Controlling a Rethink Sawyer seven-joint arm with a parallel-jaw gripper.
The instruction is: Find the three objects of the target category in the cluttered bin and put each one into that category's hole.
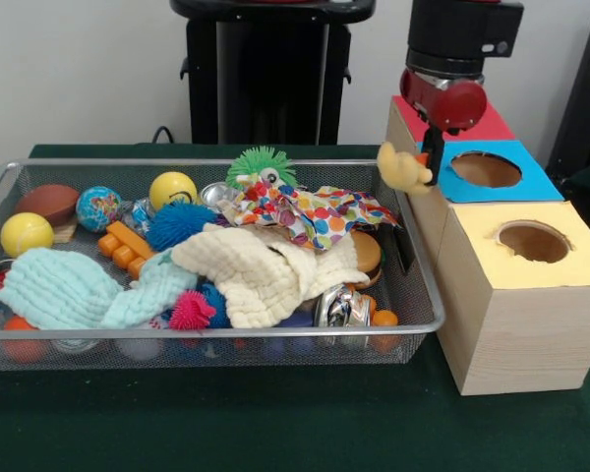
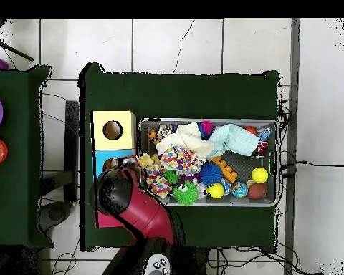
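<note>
My gripper [image 1: 428, 159] hangs over the right end of the wire bin [image 1: 206, 164], beside the boxes, and is shut on a small yellow soft toy [image 1: 403, 167]. The toy sticks out to the left, above the bin's right rim. Just right of it stands the blue-topped box with its round hole [image 1: 485, 169]. Behind that is a red-topped box [image 1: 494, 126], and nearer the camera a yellow-topped box with a hole [image 1: 533, 241]. In the overhead view the arm [image 2: 128, 204] covers the gripper and the red box; the yellow box [image 2: 114, 129] shows clearly.
The bin is crowded: a cream cloth [image 1: 256, 270], a mint cloth [image 1: 69, 290], a spotted cloth [image 1: 315, 211], two yellow balls [image 1: 172, 189], a green spiky ball [image 1: 261, 165], a blue spiky ball [image 1: 177, 224], orange blocks [image 1: 128, 246]. A second table [image 2: 17, 157] stands off to one side in the overhead view.
</note>
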